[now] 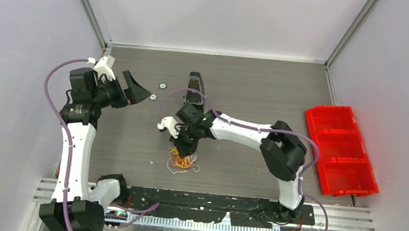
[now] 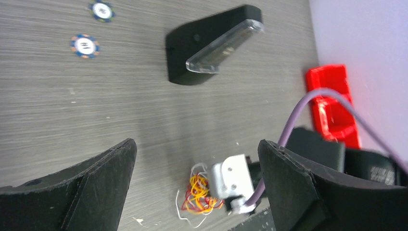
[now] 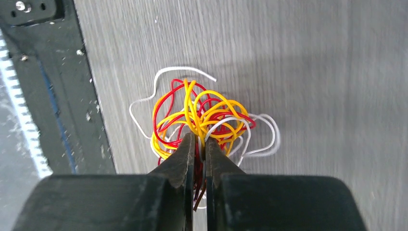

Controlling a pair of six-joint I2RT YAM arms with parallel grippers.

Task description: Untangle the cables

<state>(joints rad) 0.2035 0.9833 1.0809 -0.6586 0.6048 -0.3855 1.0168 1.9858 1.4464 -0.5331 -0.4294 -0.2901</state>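
A tangle of thin red, yellow and white cables (image 1: pixel 183 162) lies on the grey table near the front edge. It also shows in the right wrist view (image 3: pixel 202 118) and in the left wrist view (image 2: pixel 202 195). My right gripper (image 3: pixel 199 142) is shut on strands at the near side of the tangle, and red and white strands run between its jaws. In the top view the right gripper (image 1: pixel 183 149) stands right over the tangle. My left gripper (image 1: pixel 138 93) is open and empty, held high at the back left, far from the cables; its fingers (image 2: pixel 96 183) frame the tangle from afar.
A black block with a clear strip (image 1: pixel 195 86) stands behind the tangle, also in the left wrist view (image 2: pixel 211 45). A small round chip (image 1: pixel 163 86) lies beside it; two chips (image 2: pixel 85 45) show in the left wrist view. A red bin (image 1: pixel 339 150) sits at the right. A black rail (image 1: pixel 216 203) runs along the front.
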